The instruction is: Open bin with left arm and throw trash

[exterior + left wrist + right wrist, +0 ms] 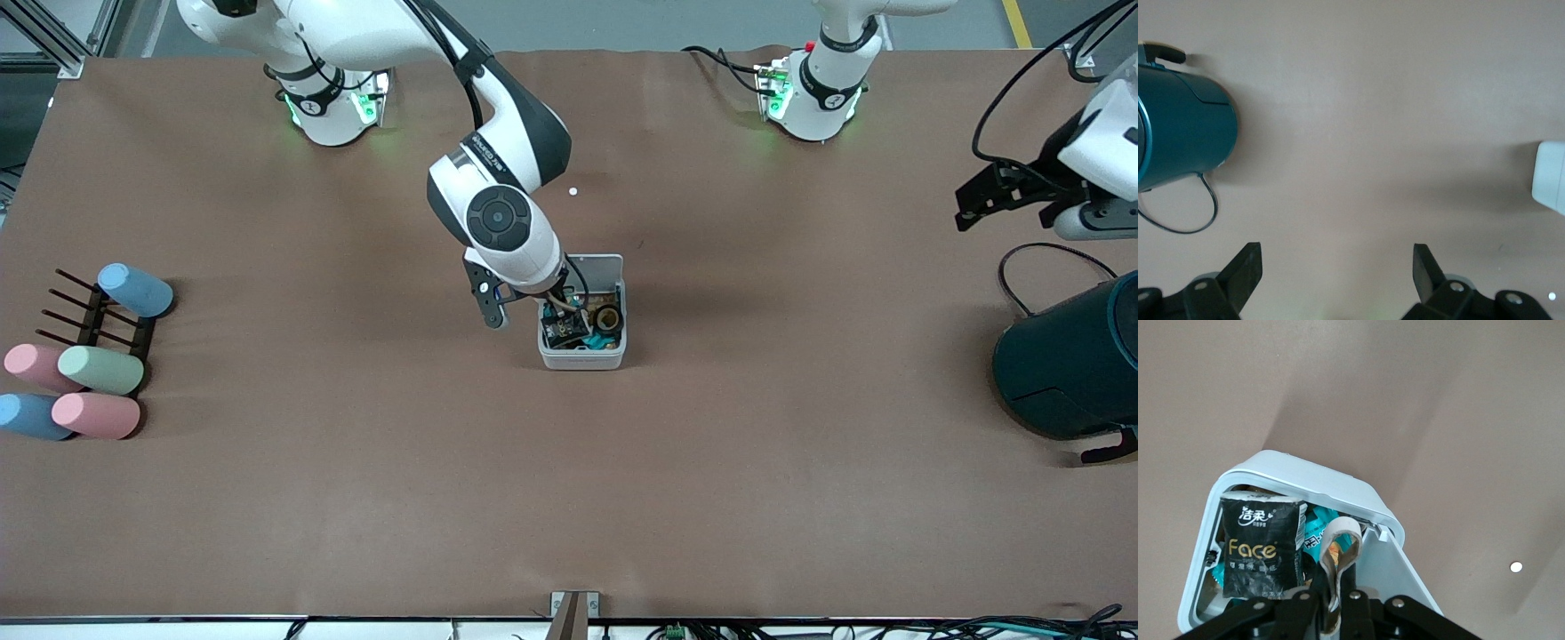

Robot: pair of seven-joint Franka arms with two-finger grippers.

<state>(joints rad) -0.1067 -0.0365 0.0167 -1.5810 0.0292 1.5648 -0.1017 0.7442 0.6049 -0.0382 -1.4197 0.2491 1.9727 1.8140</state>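
The bin (582,357) stands at mid-table with its lid (597,267) swung open. Inside it lie a black foil packet (562,331), a dark tape-roll ring (609,318) and teal scraps. My right gripper (556,307) hangs over the open bin, shut on the whitish rubber-band loop (1338,543). The right wrist view shows the gripper (1338,593), the packet (1261,547) and the bin's rim (1305,475). My left gripper (996,197) waits open and empty in the air at the left arm's end of the table, and it also shows in the left wrist view (1338,267).
A large dark teal cylinder (1067,360) with a cable lies at the left arm's end and also shows in the left wrist view (1185,133). Several pastel cylinders (100,369) and a black rack (93,316) sit at the right arm's end. A white speck (573,190) lies near the bin.
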